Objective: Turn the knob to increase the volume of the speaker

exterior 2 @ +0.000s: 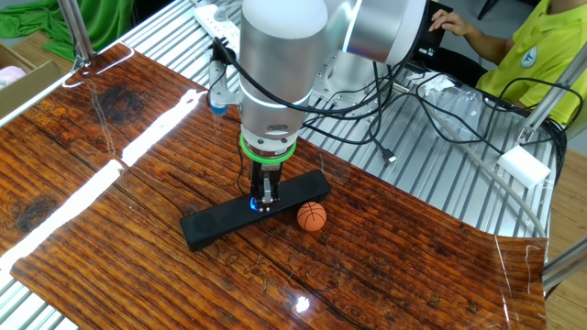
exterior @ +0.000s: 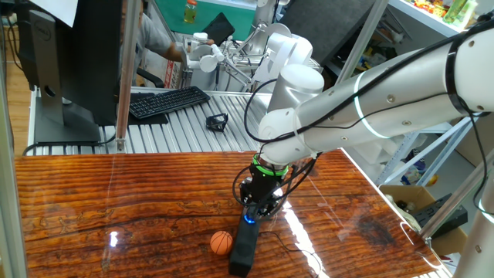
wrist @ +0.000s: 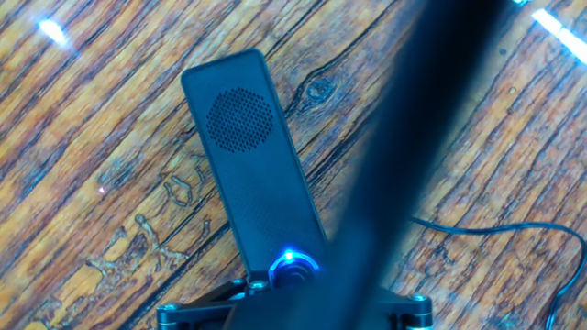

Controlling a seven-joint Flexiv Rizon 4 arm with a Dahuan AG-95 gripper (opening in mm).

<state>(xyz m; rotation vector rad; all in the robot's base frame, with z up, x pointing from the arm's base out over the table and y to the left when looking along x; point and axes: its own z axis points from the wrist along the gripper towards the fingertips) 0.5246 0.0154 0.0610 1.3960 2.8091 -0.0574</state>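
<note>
The speaker (exterior: pixel 243 251) (exterior 2: pixel 215 223) (wrist: pixel 248 165) is a slim black bar lying flat on the wooden table. Its knob (exterior: pixel 248 219) (exterior 2: pixel 254 203) (wrist: pixel 292 267) glows blue near the middle. My gripper (exterior: pixel 252 210) (exterior 2: pixel 264 196) (wrist: pixel 293 280) points straight down onto that spot, its fingers closed around the knob. In the hand view the knob sits at the bottom edge between the fingers, and a blurred dark band crosses in front and hides part of it.
A small orange ball (exterior: pixel 221 242) (exterior 2: pixel 312 216) lies right beside the speaker. A black keyboard (exterior: pixel 166 102) and a monitor (exterior: pixel 69 62) stand on the metal bench behind. A thin black cable (wrist: pixel 495 229) trails across the wood. A person (exterior 2: pixel 541 46) sits at the far side.
</note>
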